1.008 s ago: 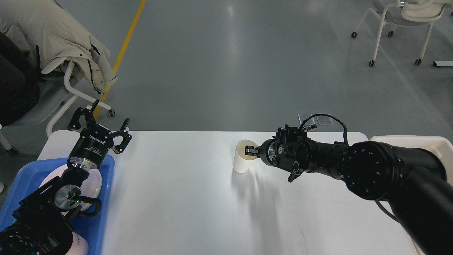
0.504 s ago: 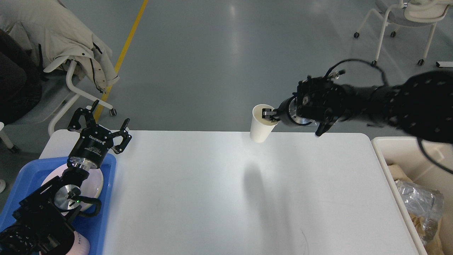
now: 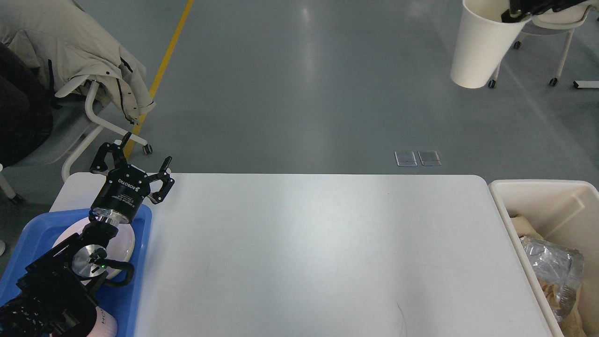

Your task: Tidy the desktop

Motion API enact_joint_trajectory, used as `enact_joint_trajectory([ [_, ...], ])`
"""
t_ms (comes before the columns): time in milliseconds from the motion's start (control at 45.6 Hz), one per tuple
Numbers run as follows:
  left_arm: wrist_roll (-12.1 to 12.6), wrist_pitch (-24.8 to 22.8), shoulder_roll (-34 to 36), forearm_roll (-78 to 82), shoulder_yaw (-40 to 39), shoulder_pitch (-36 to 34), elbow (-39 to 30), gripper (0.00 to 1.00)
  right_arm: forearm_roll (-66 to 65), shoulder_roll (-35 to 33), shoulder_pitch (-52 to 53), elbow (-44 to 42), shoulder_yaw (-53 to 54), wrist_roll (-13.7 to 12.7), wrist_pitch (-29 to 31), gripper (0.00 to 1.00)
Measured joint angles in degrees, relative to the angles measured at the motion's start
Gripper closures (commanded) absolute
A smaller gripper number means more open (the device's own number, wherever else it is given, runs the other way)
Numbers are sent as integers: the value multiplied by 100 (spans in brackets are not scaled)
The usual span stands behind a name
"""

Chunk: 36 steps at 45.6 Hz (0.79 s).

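Note:
The desktop (image 3: pixel 304 252) is a wide white tabletop filling the lower middle of the head view, with nothing standing on its open surface. A white paper cup (image 3: pixel 482 47) hangs high in the air at the top right, close to the camera and tilted. My right gripper (image 3: pixel 511 17) is shut on its rim, and most of that gripper is cut off by the top edge. My left gripper (image 3: pixel 140 158) stands open above the table's far left corner, holding nothing.
A blue tray (image 3: pixel 140 285) with a white plate (image 3: pixel 127 243) lies at the left edge under my left arm. A cream bin (image 3: pixel 538 192) holding crumpled plastic and paper stands by the right edge. Chairs stand on the floor beyond.
My right gripper has lifted the paper cup off the table and carried it up and right, to the frame's top right corner. My left arm has not moved.

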Motion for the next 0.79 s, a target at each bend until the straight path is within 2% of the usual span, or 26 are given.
enact_joint_trajectory([
  [44, -1, 0, 0, 0, 1, 0, 0, 0, -100, -156, -331, -149, -171, 0, -70, 100],
  [88, -4, 0, -1, 0, 1, -1, 0, 0, -200, -342, -821, -429, -334, 0, -383, 100],
  [197, -4, 0, -1, 0, 2, -2, 1, 0, -373, -739, -2524, -1613, -629, 64, -1622, 100],
  [241, -4, 0, 0, 0, 2, -3, 1, 0, -373, -911, -3526, -2426, -667, 191, -2276, 100],
  [329, -4, 0, -1, 0, 2, -4, 1, 0, -210, -1033, -5061, -3574, -576, 428, -3102, 100],
  [395, -4, 0, -1, 0, 2, -10, 0, 0, 244, -1018, -6228, -4203, -328, 504, -3604, 100],
  [548, -4, 0, 1, 0, 1, -8, 1, 0, 1614, -523, -8831, -4842, 108, 456, -4347, 100],
  [592, -4, 0, 1, 0, 2, -6, 1, 0, 1846, -384, -9297, -5047, 154, 404, -4500, 100],
  [767, -4, 0, 0, 0, -1, -4, 0, 0, 2113, -218, -10125, -5321, 263, 305, -4752, 100],
  [789, -4, 0, 0, 0, -1, -4, 0, 0, 2127, -212, -10184, -5324, 280, 304, -4763, 96],
])
